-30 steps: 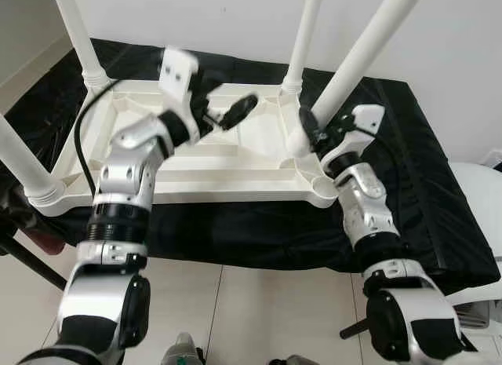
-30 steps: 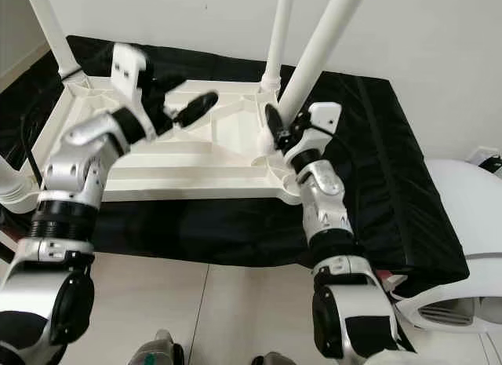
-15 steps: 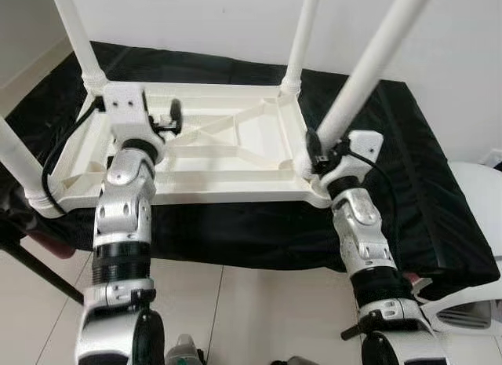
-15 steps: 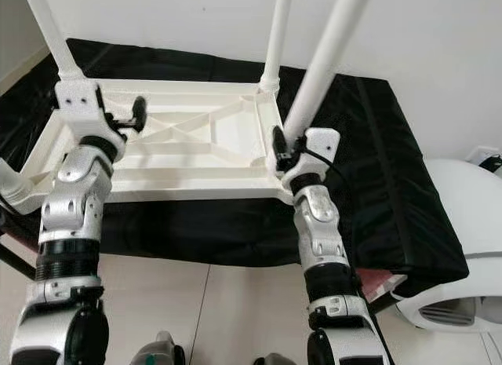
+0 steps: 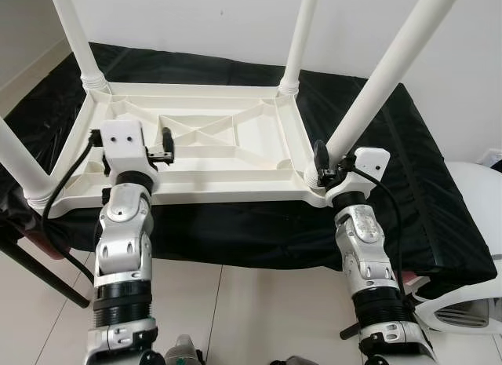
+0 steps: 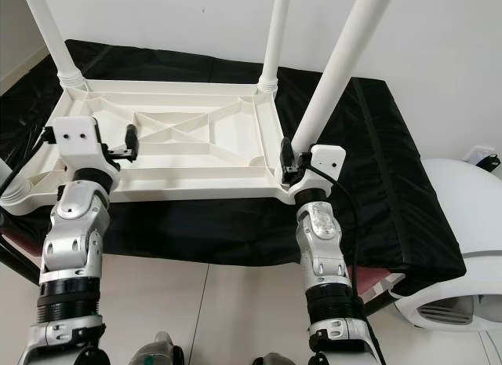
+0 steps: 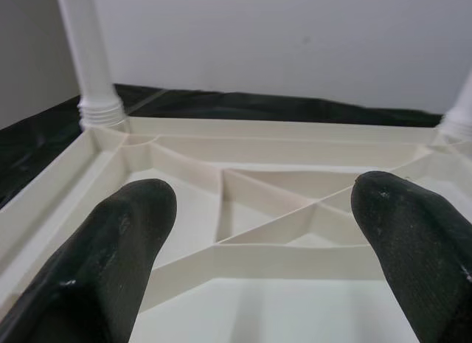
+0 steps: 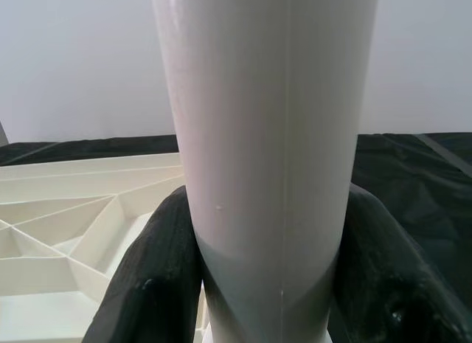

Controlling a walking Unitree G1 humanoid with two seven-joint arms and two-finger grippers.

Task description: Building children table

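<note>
The table [image 5: 196, 145] lies upside down on a black cloth [image 5: 408, 184] with all four legs standing in its corners — assembly looks nearly done. The right end effector [image 8: 258, 284] is clamped around the near-right leg [image 5: 384, 82] at its socket, perhaps seating it. The left end effector [image 7: 258, 232] hovers wide open, empty, over the ribbed underside.

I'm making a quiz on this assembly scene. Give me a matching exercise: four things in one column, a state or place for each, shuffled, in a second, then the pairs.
Things
1. left gripper
2. right gripper
3. tabletop
4. black cloth

States
A. lies upside down, white, ribbed underside up
B. shut on the near right leg
C. open over the ribbed underside
D. spread under the table

Pairs: 1-C, 2-B, 3-A, 4-D
</note>
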